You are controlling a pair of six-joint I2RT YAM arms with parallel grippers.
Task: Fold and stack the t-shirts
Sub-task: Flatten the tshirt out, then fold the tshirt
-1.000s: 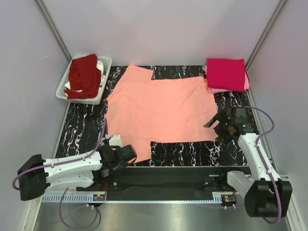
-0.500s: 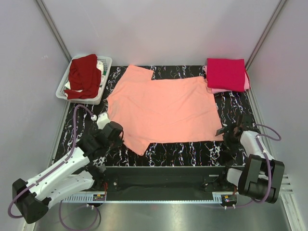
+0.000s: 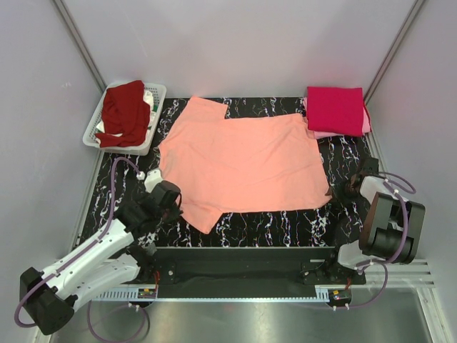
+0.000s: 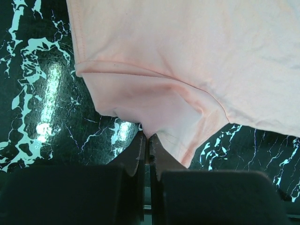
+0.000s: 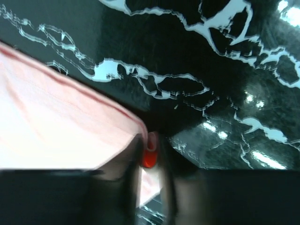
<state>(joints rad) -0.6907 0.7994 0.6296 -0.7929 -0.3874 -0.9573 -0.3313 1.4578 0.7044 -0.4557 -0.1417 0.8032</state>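
One salmon-peach cotton t-shirt (image 3: 243, 161) lies flat mid-frame on the black marbled table (image 3: 285, 225). One dark maroon t-shirt (image 3: 125, 111) is upper left, and one crimson t-shirt (image 3: 335, 108) lies upon one light pink t-shirt (image 3: 366, 123) upper right. The left gripper (image 4: 147, 138) is closed on one lower corner of the salmon one, and the right gripper is closing on the other.

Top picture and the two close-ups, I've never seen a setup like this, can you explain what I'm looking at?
This is a robot: a left arm and a right arm, bolted at the black marbled table's near edge. The wide picture is from a camera above and behind them; each close-up is from a camera on one wrist, past its own fingers. On it a salmon-peach t-shirt lies spread out. Back left, a white basket holds a dark red t-shirt; back right, a folded crimson t-shirt sits on a light pink t-shirt. The left gripper is shut on the salmon-peach t-shirt's near left edge. The right gripper is at its near right corner; whether it grips yet is unclear.
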